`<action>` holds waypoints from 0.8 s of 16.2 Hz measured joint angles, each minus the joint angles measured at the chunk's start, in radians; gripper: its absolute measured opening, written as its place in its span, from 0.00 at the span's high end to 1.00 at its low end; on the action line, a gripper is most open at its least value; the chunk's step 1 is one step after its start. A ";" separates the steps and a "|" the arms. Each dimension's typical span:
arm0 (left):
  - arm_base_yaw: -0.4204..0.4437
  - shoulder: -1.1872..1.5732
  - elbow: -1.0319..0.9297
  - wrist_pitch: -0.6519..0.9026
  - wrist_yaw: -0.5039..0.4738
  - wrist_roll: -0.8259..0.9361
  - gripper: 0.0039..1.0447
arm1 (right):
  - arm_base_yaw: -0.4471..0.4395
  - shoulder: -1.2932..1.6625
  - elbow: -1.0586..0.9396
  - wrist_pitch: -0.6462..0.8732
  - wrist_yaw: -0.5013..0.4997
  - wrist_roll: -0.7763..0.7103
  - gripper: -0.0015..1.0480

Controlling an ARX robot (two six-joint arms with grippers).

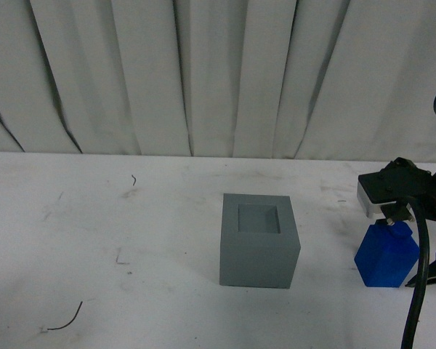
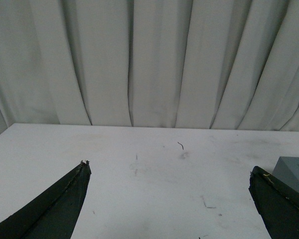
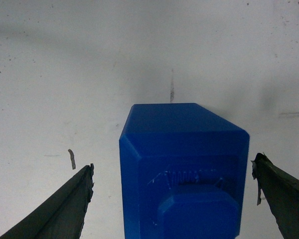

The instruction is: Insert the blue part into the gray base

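Front view: gray base (image 1: 260,240) sits mid-table (image 1: 94,240), recess (image 1: 259,219) facing up and empty. Blue part (image 1: 386,256) stands on the table at about 3 o'clock from the base, near but not touching, and yawed relative to the base's edges. Right gripper (image 1: 401,240) hangs over it. The wrist housing blocks most of the fingers here, so I can't tell how far down the block they reach. Left wrist view: left gripper (image 2: 169,170) is spread wide with nothing between its fingers, just bare table and curtain (image 2: 139,59). A corner of the gray base shows past one finger. Right wrist view: the right gripper's fingers (image 3: 70,199) are apart, straddling the blue part with a visible gap on both sides, so no contact yet. The knob (image 3: 199,209) faces the camera. Judgement: the step in hand is the grasp, and insertion hasn't started. To do it well, even out the two gaps, square the fingers to the block's flat sides and close on the body, not the knob. Then lift straight up, carry toward 9 o'clock, rotate to match the recess and lower vertically without forcing.
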 joint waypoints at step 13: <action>0.000 0.000 0.000 0.000 0.000 0.000 0.06 | 0.002 -0.014 0.000 -0.027 -0.027 0.001 0.55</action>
